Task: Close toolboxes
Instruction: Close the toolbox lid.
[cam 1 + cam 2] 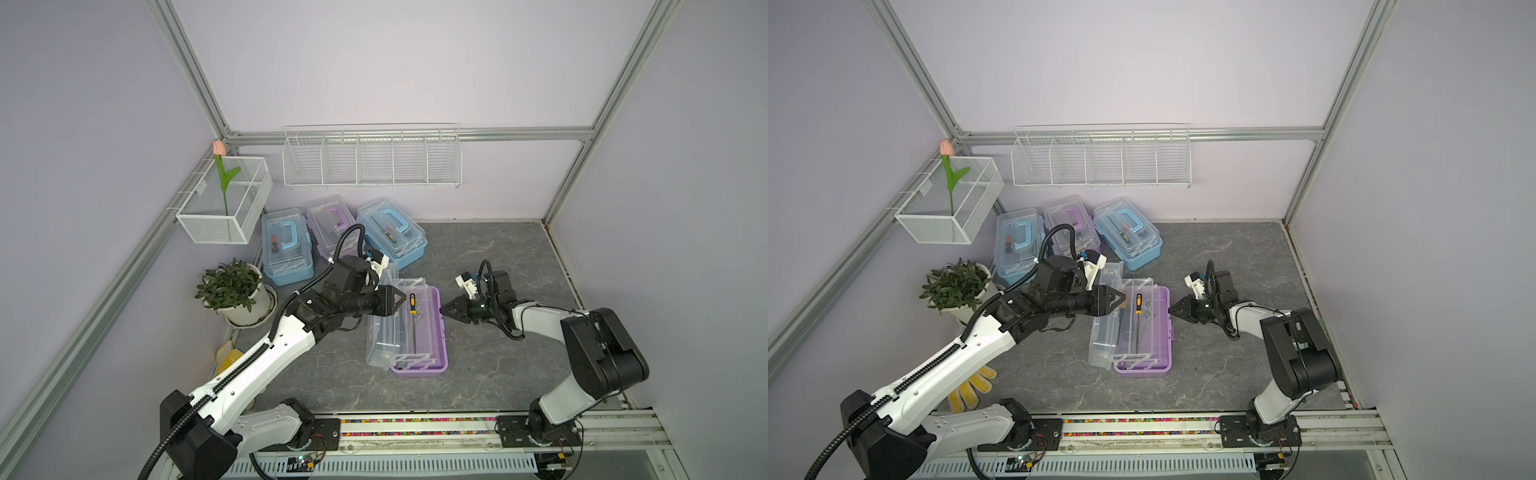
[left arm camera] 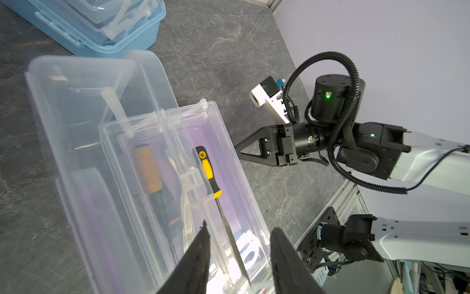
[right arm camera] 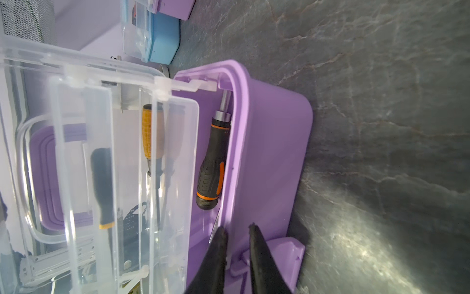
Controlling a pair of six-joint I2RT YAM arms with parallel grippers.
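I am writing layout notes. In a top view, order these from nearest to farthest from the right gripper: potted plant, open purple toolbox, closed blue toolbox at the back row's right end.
From the right gripper:
1. open purple toolbox, mid-table, rim between the jaws.
2. closed blue toolbox, back row, right end.
3. potted plant, far left side.

- Left arm (image 1: 270, 353) reaches from its base toward the middle, forearm sloping up; left gripper (image 1: 403, 298) points to my right, tilted downward; its fingers (image 2: 198, 254) stand apart
- Right arm (image 1: 540, 318) bends sharply at the elbow; right gripper (image 1: 443, 309) faces the left one, jaws nearly together
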